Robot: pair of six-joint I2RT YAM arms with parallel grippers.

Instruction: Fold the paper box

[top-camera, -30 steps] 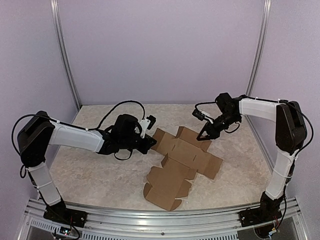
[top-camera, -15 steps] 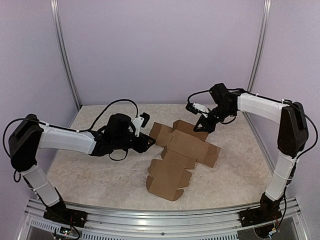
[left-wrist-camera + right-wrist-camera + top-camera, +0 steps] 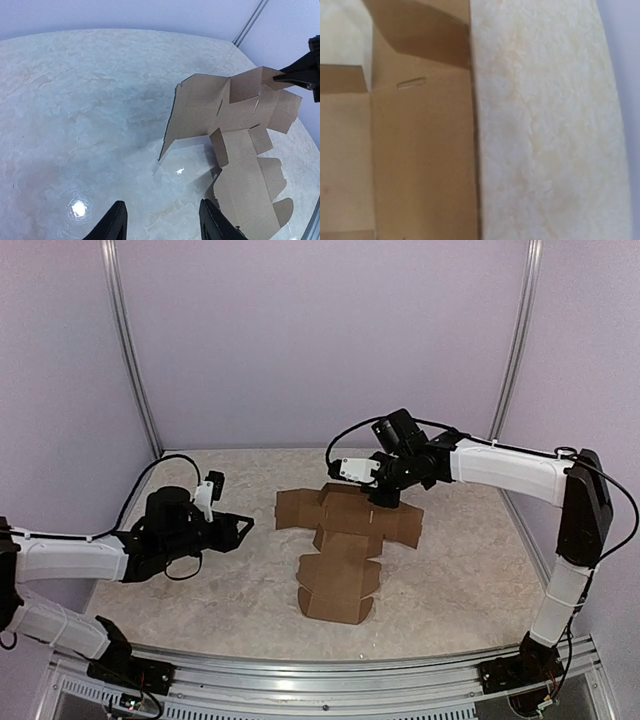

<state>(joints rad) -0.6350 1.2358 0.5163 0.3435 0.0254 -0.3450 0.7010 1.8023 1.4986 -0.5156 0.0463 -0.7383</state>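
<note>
Top external: my left claw (image 3: 240, 530) has spread and backed off to the left. Only my right claw (image 3: 376, 501) pinches the box (image 3: 345, 540), so folding rests on it.

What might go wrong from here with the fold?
1. The right gripper pinches only a far flap of the flat brown die-cut cardboard sheet; it may slip or tear.
2. The open left gripper stands apart, so nothing steadies the sheet's raised left panel; it may swing or slide.
</note>
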